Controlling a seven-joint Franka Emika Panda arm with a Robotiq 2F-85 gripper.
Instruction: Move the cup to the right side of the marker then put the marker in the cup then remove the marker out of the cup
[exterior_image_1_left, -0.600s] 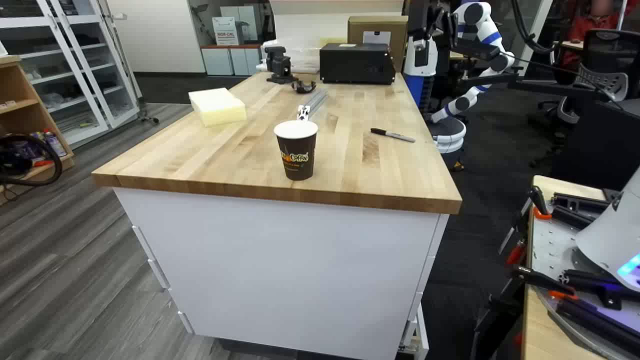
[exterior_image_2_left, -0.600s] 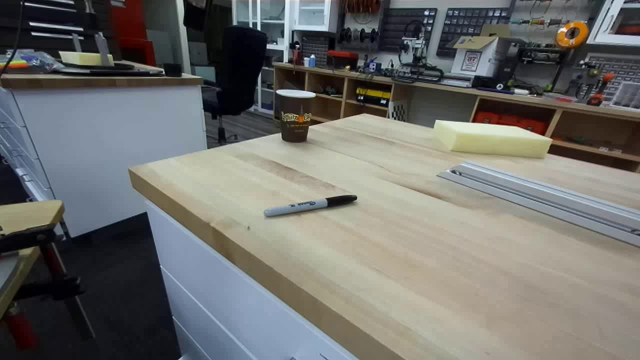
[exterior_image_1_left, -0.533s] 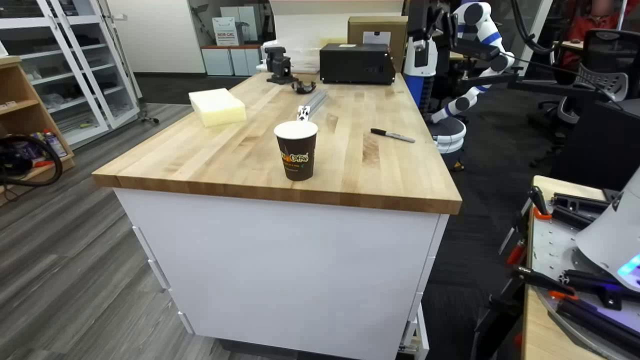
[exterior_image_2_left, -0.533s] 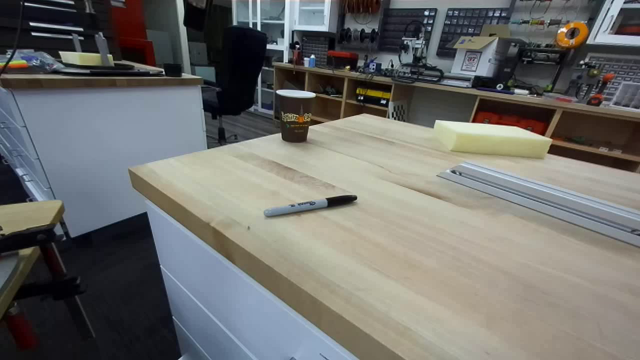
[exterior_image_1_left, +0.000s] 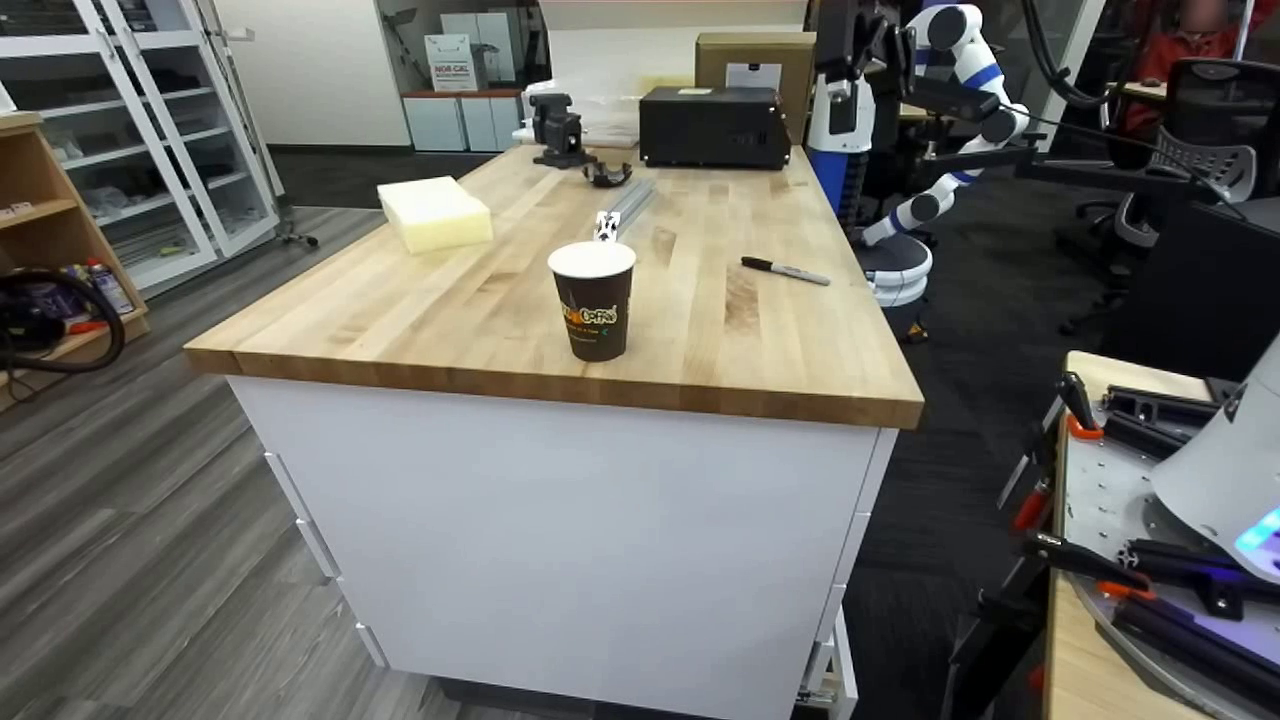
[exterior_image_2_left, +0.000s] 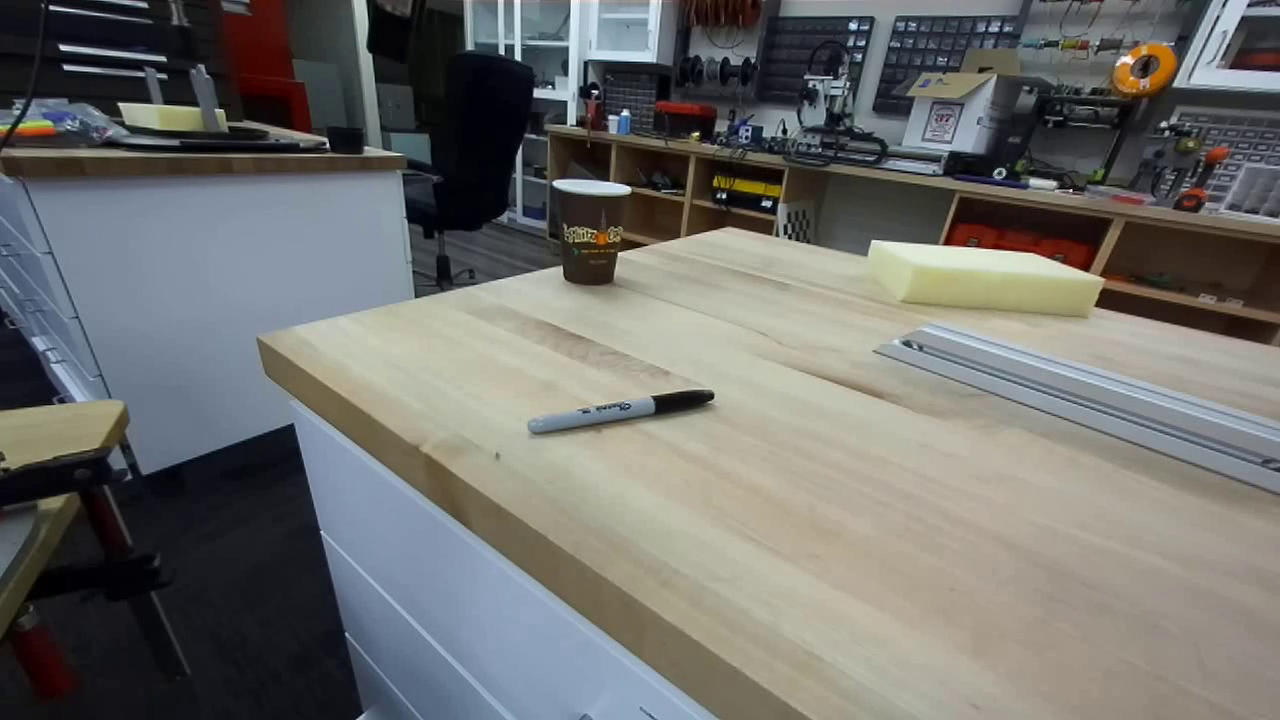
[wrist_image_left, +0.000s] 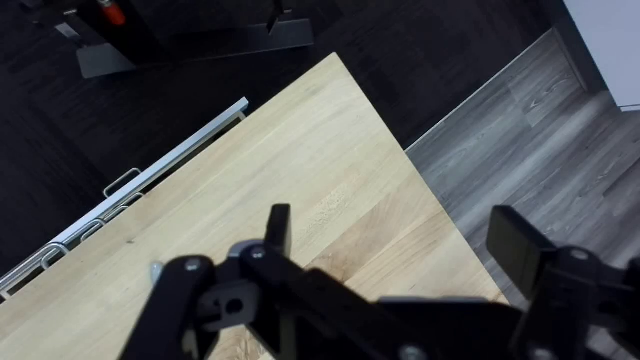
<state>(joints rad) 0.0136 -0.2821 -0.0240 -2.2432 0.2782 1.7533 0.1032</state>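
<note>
The cup (exterior_image_1_left: 597, 315) is dark brown with a white rim and printed lettering, standing upright near the table's end; it also shows in an exterior view as the cup (exterior_image_2_left: 591, 235) by the far edge. Lying flat on the table is the marker (exterior_image_2_left: 620, 410), grey with a black cap, seen too as the marker (exterior_image_1_left: 785, 271), apart from the cup. In the wrist view a grey end of the marker (wrist_image_left: 156, 272) peeks out beside a finger linkage; the cup does not show there. My gripper (wrist_image_left: 391, 212) is open above the table corner, nothing between its fingers.
A pale yellow foam block (exterior_image_1_left: 435, 215) and a metal rail (exterior_image_2_left: 1090, 400) rest on the wooden table (exterior_image_2_left: 800, 480). Farther back are a black box (exterior_image_1_left: 714, 127) and a black clamp-like device (exterior_image_1_left: 560, 130). In the wrist view a drawer (wrist_image_left: 175, 150) juts out beyond the table's edge.
</note>
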